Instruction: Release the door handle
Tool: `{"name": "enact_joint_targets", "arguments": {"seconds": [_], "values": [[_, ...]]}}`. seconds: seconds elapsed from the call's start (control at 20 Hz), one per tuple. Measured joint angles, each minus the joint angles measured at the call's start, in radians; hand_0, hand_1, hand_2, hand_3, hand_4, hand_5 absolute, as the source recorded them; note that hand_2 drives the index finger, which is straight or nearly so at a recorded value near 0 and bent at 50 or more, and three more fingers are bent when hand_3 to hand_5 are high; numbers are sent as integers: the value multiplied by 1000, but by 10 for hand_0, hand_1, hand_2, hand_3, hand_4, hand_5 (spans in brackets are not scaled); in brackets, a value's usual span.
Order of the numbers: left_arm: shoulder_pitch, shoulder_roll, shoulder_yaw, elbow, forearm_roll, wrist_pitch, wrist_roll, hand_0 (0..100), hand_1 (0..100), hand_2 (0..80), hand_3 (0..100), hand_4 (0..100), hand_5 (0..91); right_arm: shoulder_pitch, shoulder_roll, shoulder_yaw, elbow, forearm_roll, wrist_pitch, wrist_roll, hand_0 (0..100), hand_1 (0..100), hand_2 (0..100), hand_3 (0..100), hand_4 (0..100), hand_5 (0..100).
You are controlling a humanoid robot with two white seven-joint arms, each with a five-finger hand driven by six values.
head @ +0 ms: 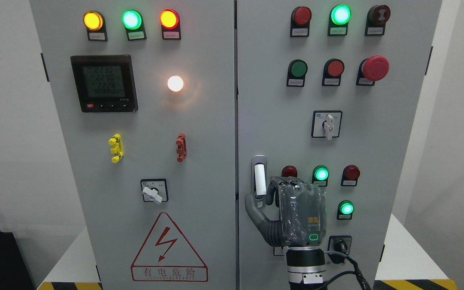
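Cabinet (199,161), grey, two doors, closed. Left door: digital meter (104,83), warning triangle (169,249), three lit lamps along the top. Right door: red mushroom button (375,67), rotary switch (327,124), green lamps. Right hand (265,201), rising from the bottom edge, thumb and fingers curled around the lower end of the door handle (259,177), at the right door's left edge. Hand leaves the lamps just above it in view.

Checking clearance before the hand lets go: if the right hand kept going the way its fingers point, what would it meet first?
The right hand points up and left at the door handle, so it would likely meet that handle first; whether it already touches is unclear.
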Motion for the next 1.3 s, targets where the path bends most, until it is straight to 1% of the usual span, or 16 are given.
{"name": "enact_joint_targets", "arguments": {"seconds": [0.65, 1.15, 1.3], "values": [[0, 0, 0, 0, 0, 0, 0, 120, 389, 0, 0, 0, 0, 0, 2, -12, 10, -1, 7, -6, 269, 730, 861, 1000, 961, 1000], [0, 0, 0, 0, 0, 0, 0, 120, 389, 0, 0, 0, 0, 1, 3, -20, 11, -4, 7, -10, 332, 700, 871, 1000, 969, 1000], [0, 0, 0, 0, 0, 0, 0, 120, 389, 0, 0, 0, 0, 1, 3, -23, 10, -13, 7, -10, 337, 693, 872, 1000, 971, 1000]]}}
